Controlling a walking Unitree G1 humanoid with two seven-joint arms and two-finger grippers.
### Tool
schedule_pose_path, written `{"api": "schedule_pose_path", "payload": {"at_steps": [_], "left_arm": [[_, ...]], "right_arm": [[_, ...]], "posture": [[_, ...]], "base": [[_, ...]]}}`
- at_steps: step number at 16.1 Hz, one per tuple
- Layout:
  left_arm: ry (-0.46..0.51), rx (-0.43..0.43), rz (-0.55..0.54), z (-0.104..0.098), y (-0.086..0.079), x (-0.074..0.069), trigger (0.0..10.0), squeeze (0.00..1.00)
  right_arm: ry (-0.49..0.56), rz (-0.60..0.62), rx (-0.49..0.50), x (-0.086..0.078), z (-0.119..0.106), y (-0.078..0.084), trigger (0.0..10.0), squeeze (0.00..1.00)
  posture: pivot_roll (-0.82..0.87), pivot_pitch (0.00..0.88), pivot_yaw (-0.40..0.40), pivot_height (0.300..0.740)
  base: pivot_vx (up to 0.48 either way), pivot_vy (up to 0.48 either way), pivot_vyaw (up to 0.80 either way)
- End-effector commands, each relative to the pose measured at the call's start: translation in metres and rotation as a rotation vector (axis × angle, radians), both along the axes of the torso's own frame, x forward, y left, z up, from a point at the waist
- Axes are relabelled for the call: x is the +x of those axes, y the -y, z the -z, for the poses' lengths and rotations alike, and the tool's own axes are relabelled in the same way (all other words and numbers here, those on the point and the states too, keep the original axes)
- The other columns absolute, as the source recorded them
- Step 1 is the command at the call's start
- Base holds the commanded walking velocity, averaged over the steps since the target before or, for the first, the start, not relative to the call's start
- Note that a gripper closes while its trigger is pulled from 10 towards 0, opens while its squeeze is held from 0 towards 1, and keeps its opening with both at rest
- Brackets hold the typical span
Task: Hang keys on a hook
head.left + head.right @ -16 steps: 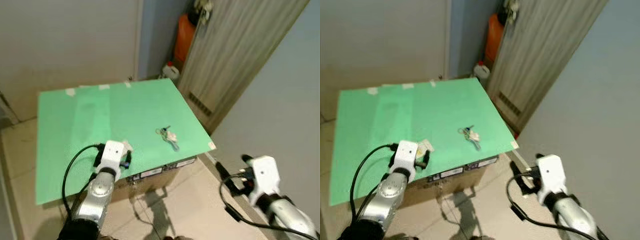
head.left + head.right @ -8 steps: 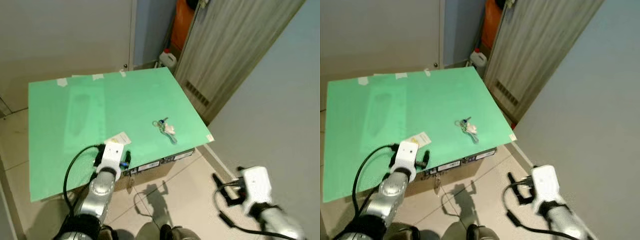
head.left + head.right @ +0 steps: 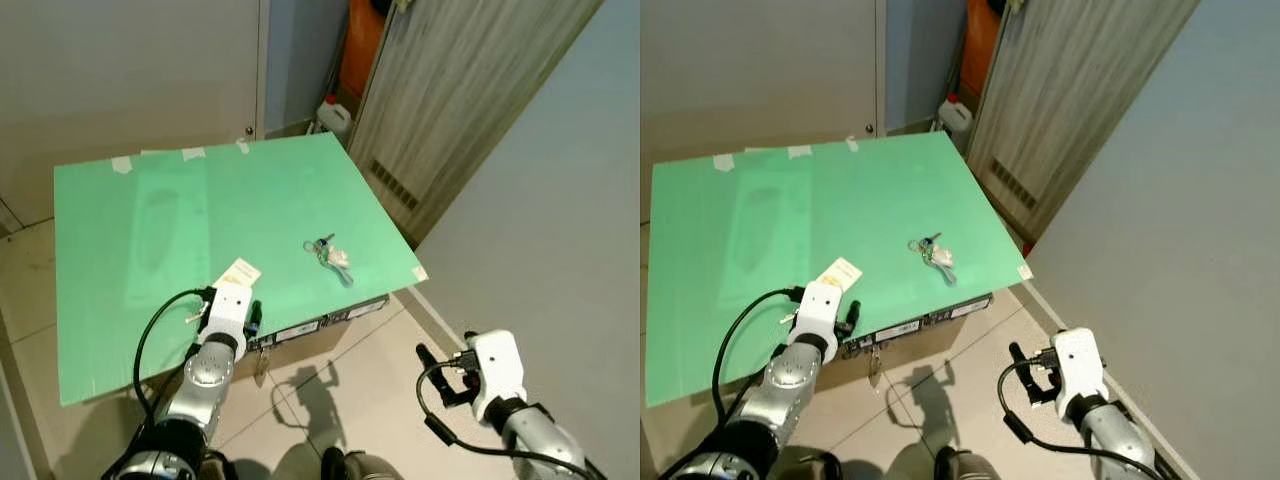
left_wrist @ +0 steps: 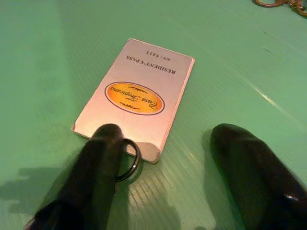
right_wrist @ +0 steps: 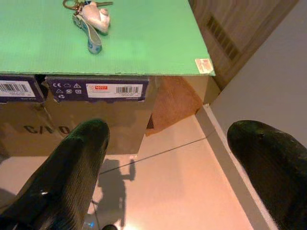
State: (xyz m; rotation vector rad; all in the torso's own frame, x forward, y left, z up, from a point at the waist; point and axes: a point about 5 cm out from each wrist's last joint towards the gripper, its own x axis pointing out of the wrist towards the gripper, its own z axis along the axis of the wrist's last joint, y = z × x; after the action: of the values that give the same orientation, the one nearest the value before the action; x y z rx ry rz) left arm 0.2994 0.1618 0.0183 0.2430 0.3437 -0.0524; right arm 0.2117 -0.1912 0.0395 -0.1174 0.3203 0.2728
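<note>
Approaching stage: keys [image 3: 331,256] lie mid-frame on the green board [image 3: 150,220]. Left gripper [image 4: 168,158], fingers spread, hovers over a pass card [image 4: 136,91]; right gripper [image 5: 168,158], released, must reach them.

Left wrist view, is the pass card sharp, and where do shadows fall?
Left wrist view: resident's pass card is sharp and its print legible, while the near fingers blur. Left eye view: the robot's shadow lies on the floor tiles beside the green board.

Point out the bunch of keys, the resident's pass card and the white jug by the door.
bunch of keys [image 3: 331,256], left eye view, on the white fob.
resident's pass card [image 4: 136,94], left wrist view, on its orange logo.
white jug [image 3: 335,116], left eye view, on its body.
</note>
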Motion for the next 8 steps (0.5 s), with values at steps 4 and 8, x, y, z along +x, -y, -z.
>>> {"api": "schedule_pose_path", "payload": {"at_steps": [4, 8], "left_arm": [[-0.035, -0.045, -0.034, 0.009, 0.001, -0.007, 0.0, 0.0], [0.052, -0.089, -0.057, -0.003, -0.002, -0.004, 0.0, 0.0]], "right_arm": [[0.009, 0.004, -0.016, -0.004, -0.005, 0.01, 10.0, 0.0], [0.013, -0.001, -0.007, -0.004, -0.007, 0.01, 10.0, 0.0]], "posture": [[-0.25, 0.197, -0.179, 0.74], [-0.22, 0.196, -0.173, 0.74]], "base": [[0.0, 0.0, 0.0], [0.0, 0.0, 0.0]]}}
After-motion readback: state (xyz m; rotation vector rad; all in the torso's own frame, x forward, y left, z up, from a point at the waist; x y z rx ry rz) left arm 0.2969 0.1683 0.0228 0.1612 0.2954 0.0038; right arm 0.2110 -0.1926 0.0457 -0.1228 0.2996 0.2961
